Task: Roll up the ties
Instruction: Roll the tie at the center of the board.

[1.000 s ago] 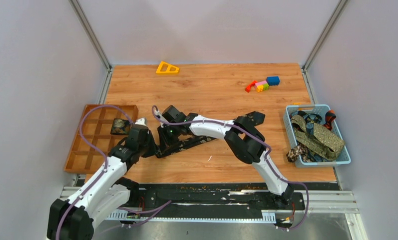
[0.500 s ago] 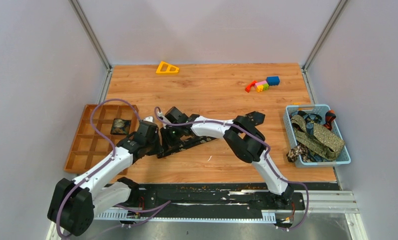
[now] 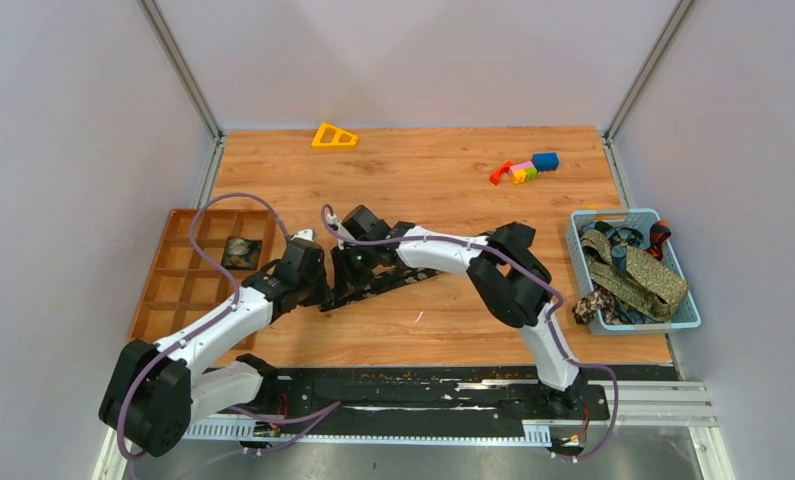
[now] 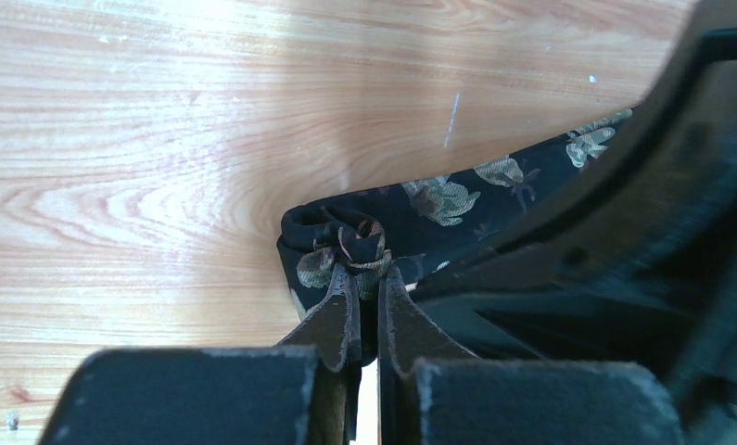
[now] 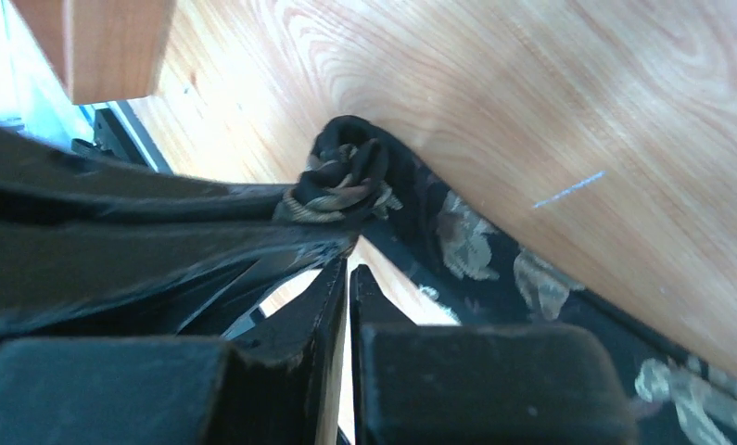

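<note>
The left arm has swung in from beside the tray and has stayed about as close to the right arm. The right arm has slid a little to its right. The two grippers now meet at one end of the black tie (image 4: 443, 199).

The left gripper (image 4: 368, 271) is pressed tight and pinches the rolled-up end (image 5: 341, 181) of that tie. The right gripper (image 5: 348, 271) has its fingers pressed together too, with the tips just below the roll. It does not seem to hold any cloth.

The tie is black with pale leaf shapes. Its end is a small bunched curl right at the fingertips. The rest lies flat on the table (image 3: 423, 190) and runs off to the right of both grippers.

The wooden tray (image 3: 158, 300) is near the left gripper on its left, with a small roll (image 3: 238, 251) in one box. Bare wood spreads out past the fingertips. The blue basket (image 3: 583, 250) with more ties (image 3: 638, 275) is well off to the right.
</note>
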`<move>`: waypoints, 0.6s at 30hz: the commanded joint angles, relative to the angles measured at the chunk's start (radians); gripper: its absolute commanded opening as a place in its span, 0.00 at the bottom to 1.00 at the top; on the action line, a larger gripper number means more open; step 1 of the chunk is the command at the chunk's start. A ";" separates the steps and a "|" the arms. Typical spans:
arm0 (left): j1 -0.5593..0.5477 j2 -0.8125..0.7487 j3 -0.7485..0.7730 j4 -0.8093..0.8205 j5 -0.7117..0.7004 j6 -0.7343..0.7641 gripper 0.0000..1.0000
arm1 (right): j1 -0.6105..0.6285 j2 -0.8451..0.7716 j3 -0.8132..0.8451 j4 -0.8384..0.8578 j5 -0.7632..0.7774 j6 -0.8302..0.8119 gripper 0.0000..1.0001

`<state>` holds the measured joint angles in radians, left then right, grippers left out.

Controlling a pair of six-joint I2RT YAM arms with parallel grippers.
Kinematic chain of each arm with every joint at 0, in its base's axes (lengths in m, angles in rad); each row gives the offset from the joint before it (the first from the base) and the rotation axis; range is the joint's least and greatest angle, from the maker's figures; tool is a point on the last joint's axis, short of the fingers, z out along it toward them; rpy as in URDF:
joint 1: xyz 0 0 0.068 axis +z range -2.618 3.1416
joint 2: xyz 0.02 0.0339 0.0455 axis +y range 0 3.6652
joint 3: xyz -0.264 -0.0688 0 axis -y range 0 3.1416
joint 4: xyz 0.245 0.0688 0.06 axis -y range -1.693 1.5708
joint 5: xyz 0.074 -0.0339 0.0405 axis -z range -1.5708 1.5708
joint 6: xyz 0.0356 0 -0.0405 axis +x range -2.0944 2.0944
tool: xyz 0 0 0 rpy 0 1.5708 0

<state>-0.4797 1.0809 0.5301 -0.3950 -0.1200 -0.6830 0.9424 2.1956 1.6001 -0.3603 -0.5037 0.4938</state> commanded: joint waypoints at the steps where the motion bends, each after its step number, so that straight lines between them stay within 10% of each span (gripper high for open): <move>1: -0.012 0.021 0.009 0.050 -0.004 -0.024 0.00 | -0.014 -0.128 -0.020 0.003 0.027 -0.043 0.08; 18: -0.065 0.052 0.058 0.075 0.016 -0.053 0.42 | -0.065 -0.241 -0.141 0.012 0.060 -0.053 0.09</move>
<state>-0.5251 1.1206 0.5426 -0.3313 -0.1070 -0.7136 0.8783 2.0178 1.4689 -0.3622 -0.4534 0.4580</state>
